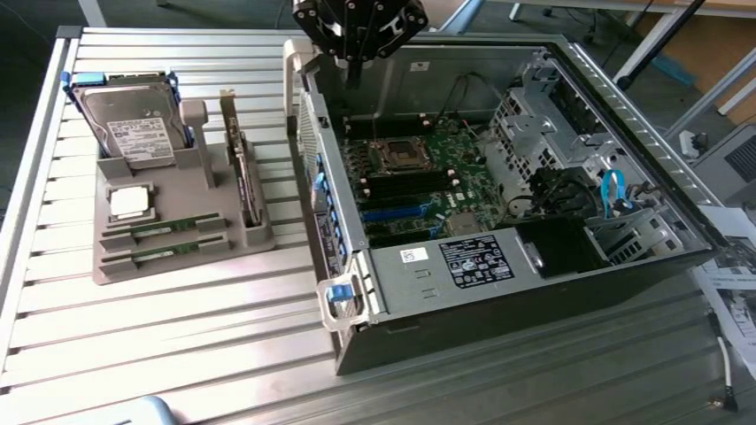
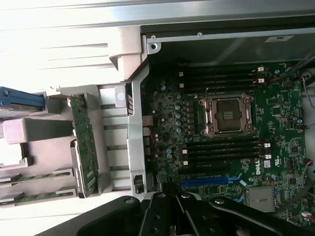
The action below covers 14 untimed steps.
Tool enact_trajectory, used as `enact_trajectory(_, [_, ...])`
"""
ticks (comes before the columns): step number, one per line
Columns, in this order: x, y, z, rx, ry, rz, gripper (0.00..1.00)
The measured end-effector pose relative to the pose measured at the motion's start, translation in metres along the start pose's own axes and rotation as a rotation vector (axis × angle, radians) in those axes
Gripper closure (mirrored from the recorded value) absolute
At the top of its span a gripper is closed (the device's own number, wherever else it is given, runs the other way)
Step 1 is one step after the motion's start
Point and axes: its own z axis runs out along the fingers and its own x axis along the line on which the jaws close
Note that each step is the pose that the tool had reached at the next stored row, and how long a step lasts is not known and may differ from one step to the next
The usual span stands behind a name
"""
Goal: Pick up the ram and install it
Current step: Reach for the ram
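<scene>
Your exterior camera sits high off the table and faces obliquely down at mid range. It takes in the whole open computer case, with the parts holder at the exterior view's left. Your wrist camera, above the hand, faces straight down at close range. Both views share the processor socket, the memory slots and the expansion card.
</scene>
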Motion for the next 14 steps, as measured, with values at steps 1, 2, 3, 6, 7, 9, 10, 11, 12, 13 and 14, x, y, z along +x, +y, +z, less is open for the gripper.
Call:
enact_trajectory(1, [0.0006, 0.0000, 0.0000, 0.0000, 0.0000, 0.000, 0.90])
enact_trajectory(2, [0.0012, -0.0001, 0.0000, -0.0001, 0.0000, 0.000, 0.90])
enact_trajectory(3, [0.0017, -0.0001, 0.0000, 0.0000, 0.0000, 0.000, 0.90])
enact_trajectory(6, [0.0038, -0.0003, -0.0001, -0.0001, 0.0000, 0.000, 0.90])
enact_trajectory(7, [0.0045, -0.0004, -0.0001, 0.0000, 0.0000, 0.000, 0.90])
enact_trajectory(9, [0.0061, -0.0005, -0.0001, -0.0001, -0.0001, 0.000, 0.90])
enact_trajectory(10, [0.0066, -0.0005, -0.0001, -0.0001, 0.0000, 0.000, 0.90])
enact_trajectory(11, [0.0074, -0.0006, -0.0002, 0.0000, 0.0000, 0.000, 0.90])
enact_trajectory(12, [0.0081, -0.0006, -0.0002, 0.0000, 0.0000, 0.000, 0.90])
enact_trajectory(13, [0.0087, -0.0007, -0.0002, 0.0000, -0.0001, 0.000, 0.90])
enact_trajectory(14, [0.0094, -0.0007, -0.0003, 0.0000, 0.0000, 0.000, 0.90])
